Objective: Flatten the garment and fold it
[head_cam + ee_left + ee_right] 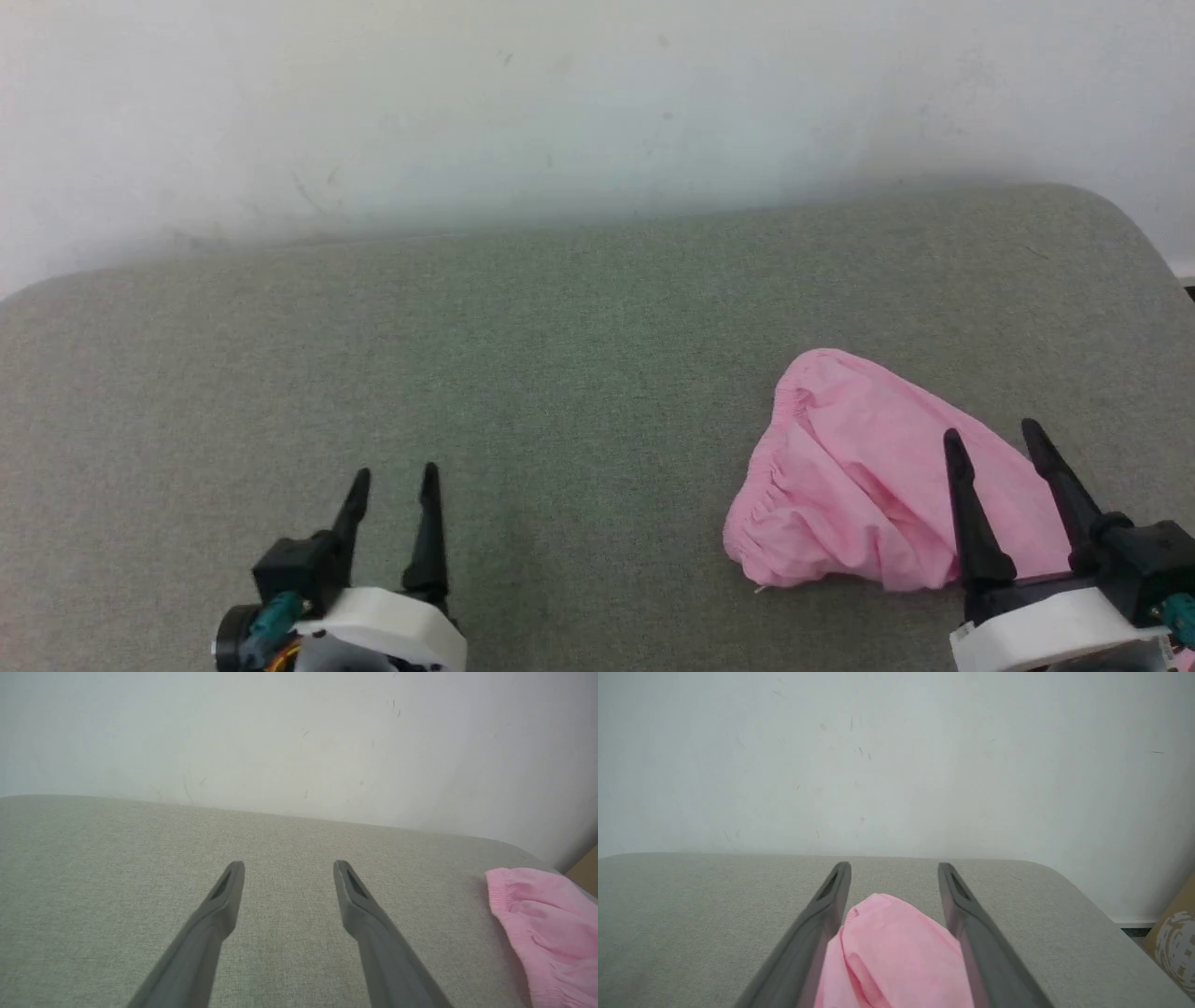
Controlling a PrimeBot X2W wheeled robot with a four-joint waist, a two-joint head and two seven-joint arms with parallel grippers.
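The light-pink garment (859, 476) lies bunched in a loose heap on the right side of the grey padded surface (523, 373), its gathered hem facing left. My right gripper (991, 437) hovers over the heap's right part, open, fingers spread with nothing between them. In the right wrist view the garment (892, 956) shows below and between the open fingers (831, 905) of that gripper (894, 865). My left gripper (394, 474) is open over bare surface at the lower left, far from the cloth. The left wrist view has its gripper (288, 863) open and the garment (542, 928) at the right edge.
A pale wall (560, 103) rises directly behind the padded surface. The surface's rounded back-right corner (1111, 215) lies close to the garment. A brown cardboard box (1174, 938) stands on the floor beyond that corner.
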